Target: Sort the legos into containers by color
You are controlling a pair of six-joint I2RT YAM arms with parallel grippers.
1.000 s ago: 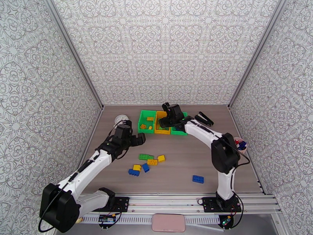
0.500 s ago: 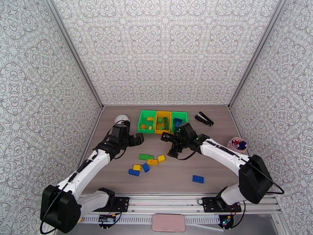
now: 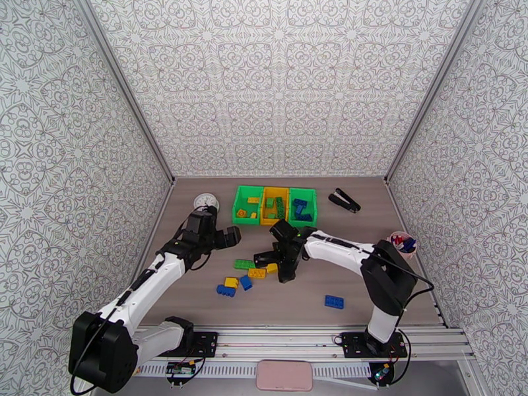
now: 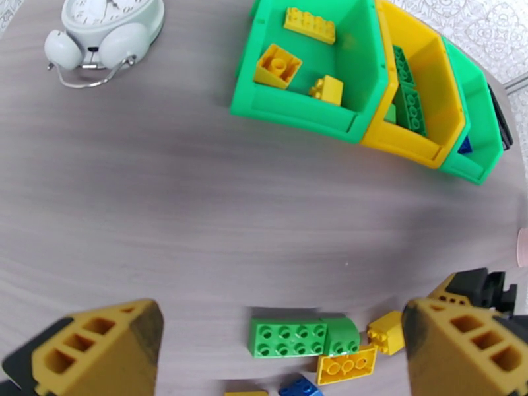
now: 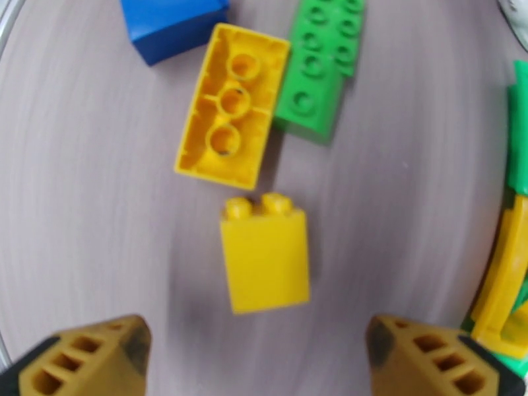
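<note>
Loose legos lie mid-table: a green brick (image 3: 244, 264), yellow bricks (image 3: 256, 273) and blue ones (image 3: 226, 291), with one blue brick (image 3: 334, 301) apart at the right. The containers (image 3: 274, 222) stand at the back; the left green bin (image 4: 356, 74) holds yellow bricks, the yellow bin (image 4: 435, 113) green ones, the right green bin (image 3: 302, 207) blue ones. My right gripper (image 5: 261, 341) (image 3: 276, 264) is open just over a small yellow brick (image 5: 265, 259) lying on its side. My left gripper (image 4: 277, 311) (image 3: 232, 237) is open above the table, left of the pile.
A white alarm clock (image 3: 206, 202) sits at the back left, a black stapler (image 3: 346, 200) right of the bins, and a pink cup (image 3: 401, 243) by the right wall. An upside-down yellow brick (image 5: 232, 107) and a green brick (image 5: 323, 61) lie beyond the small yellow one.
My right arm has swung from over the bins down to the pile of legos. The left arm has drifted slightly left.
</note>
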